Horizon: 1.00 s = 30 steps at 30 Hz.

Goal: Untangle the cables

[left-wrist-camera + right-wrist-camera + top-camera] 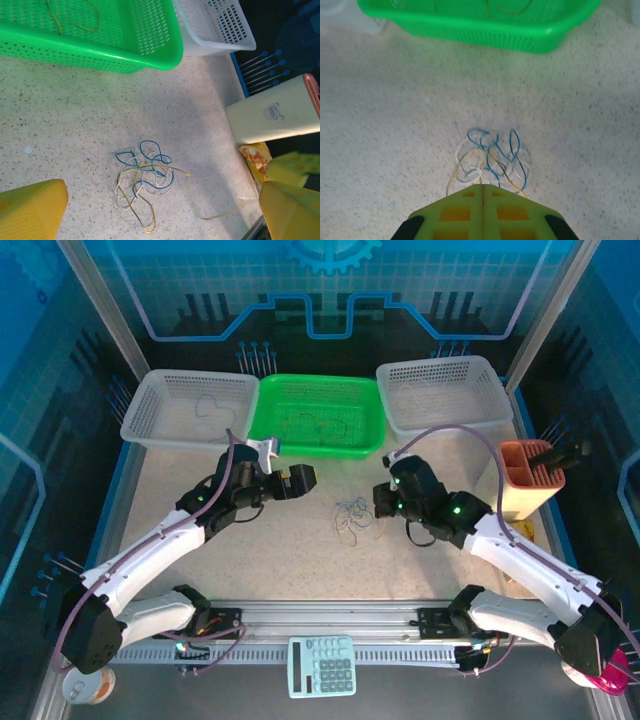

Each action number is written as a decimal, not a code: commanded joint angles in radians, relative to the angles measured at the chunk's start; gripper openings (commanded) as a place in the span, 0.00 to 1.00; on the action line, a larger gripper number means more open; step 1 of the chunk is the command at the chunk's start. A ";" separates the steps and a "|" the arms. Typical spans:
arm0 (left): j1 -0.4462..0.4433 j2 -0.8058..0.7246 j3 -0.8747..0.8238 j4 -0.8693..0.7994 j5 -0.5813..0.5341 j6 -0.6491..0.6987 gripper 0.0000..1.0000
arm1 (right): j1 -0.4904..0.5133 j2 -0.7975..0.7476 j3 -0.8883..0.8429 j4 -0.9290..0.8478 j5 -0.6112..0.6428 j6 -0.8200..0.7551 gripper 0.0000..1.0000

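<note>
The cables (pixel 350 515) lie as a small tangle of blue, whitish and yellowish loops on the speckled table, between the two arms. From the left wrist the cables (pixel 145 180) rest flat, with one pale strand trailing off to the right. My left gripper (pixel 287 465) hovers left of the tangle, wide open, with nothing between its fingers (pixel 30 210). My right gripper (pixel 380 502) is at the tangle's right edge. Its jaws are pressed together at the near edge of the cables (pixel 492 155), where a pale strand runs into the seam of the right gripper (pixel 482 186).
A green basket (pixel 315 447) with thin wires in it stands behind the tangle, flanked by a white basket (pixel 185 440) on the left and another (pixel 450 428) on the right. A cream container with an orange top (pixel 530 475) stands at right. A calculator (pixel 322 665) lies at the near edge.
</note>
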 commanded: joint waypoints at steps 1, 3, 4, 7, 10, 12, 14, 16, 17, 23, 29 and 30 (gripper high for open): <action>-0.008 -0.017 -0.025 0.063 0.074 0.080 0.99 | -0.031 0.036 0.103 -0.008 -0.079 -0.059 0.00; -0.009 -0.020 -0.051 0.103 0.118 0.099 0.99 | -0.036 0.062 0.174 0.000 -0.104 -0.070 0.00; -0.011 -0.020 -0.065 0.122 0.136 0.108 0.99 | -0.036 0.078 0.216 0.003 -0.114 -0.074 0.00; -0.018 -0.022 -0.090 0.148 0.150 0.124 0.99 | -0.036 0.135 0.337 -0.002 -0.140 -0.092 0.00; -0.020 -0.034 -0.108 0.149 0.130 0.116 0.99 | -0.036 0.179 0.381 -0.022 -0.142 -0.099 0.00; -0.019 -0.048 -0.115 0.146 0.114 0.114 0.99 | -0.033 0.191 0.356 -0.046 -0.145 -0.094 0.07; -0.020 -0.064 -0.116 0.124 0.084 0.113 0.99 | -0.019 0.172 0.274 -0.046 -0.119 -0.083 0.16; -0.019 -0.080 -0.118 0.098 0.049 0.113 0.99 | -0.007 0.137 0.168 -0.042 -0.079 -0.069 0.26; -0.020 -0.089 -0.122 0.089 0.030 0.111 0.99 | -0.004 0.118 0.110 -0.037 -0.062 -0.060 0.29; -0.018 -0.096 -0.132 0.091 0.023 0.090 0.99 | -0.018 0.016 -0.197 0.057 -0.052 -0.067 0.54; -0.018 -0.086 -0.126 0.108 0.042 0.070 0.99 | -0.051 0.067 -0.291 0.134 -0.141 -0.116 0.59; -0.018 -0.085 -0.122 0.105 0.042 0.070 0.99 | -0.054 0.080 -0.294 0.138 -0.163 -0.123 0.58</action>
